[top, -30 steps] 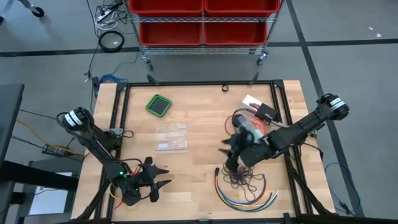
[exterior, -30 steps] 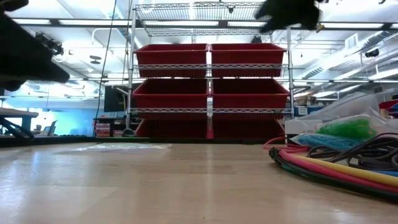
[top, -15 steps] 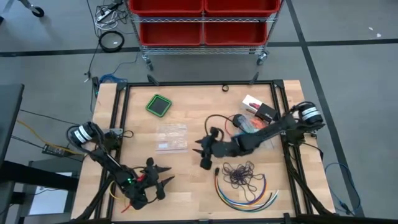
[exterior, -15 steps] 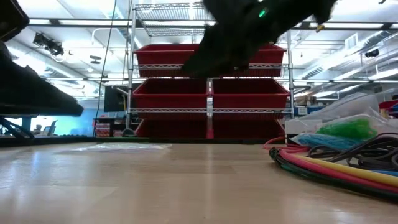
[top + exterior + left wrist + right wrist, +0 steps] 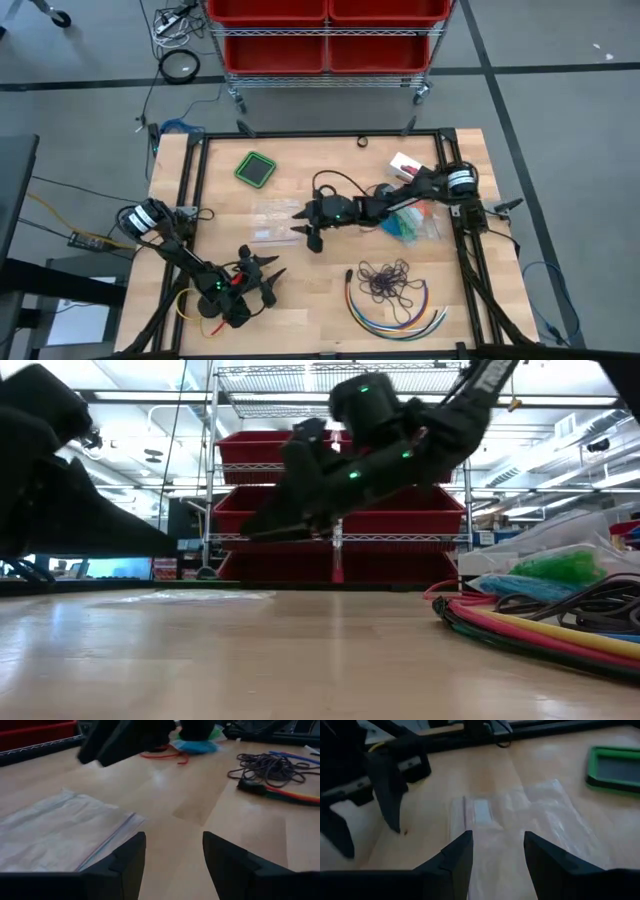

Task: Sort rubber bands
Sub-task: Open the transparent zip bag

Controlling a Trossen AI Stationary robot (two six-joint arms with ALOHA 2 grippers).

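1. Reaching step, judged: right gripper (image 5: 307,232) above the clear bags (image 5: 274,221) mid-tabletop (image 5: 320,290), jaws part open, holding nothing.
2. Left gripper (image 5: 262,280) low near the front-left edge, jaws apart, empty.
3. Rubber bands: dark purple bunch (image 5: 387,279) inside the curved cables (image 5: 395,312); blue and green bunches (image 5: 405,222) bagged at the right.
4. Next, probably: descend squarely, pinch a bag edge without sliding it.
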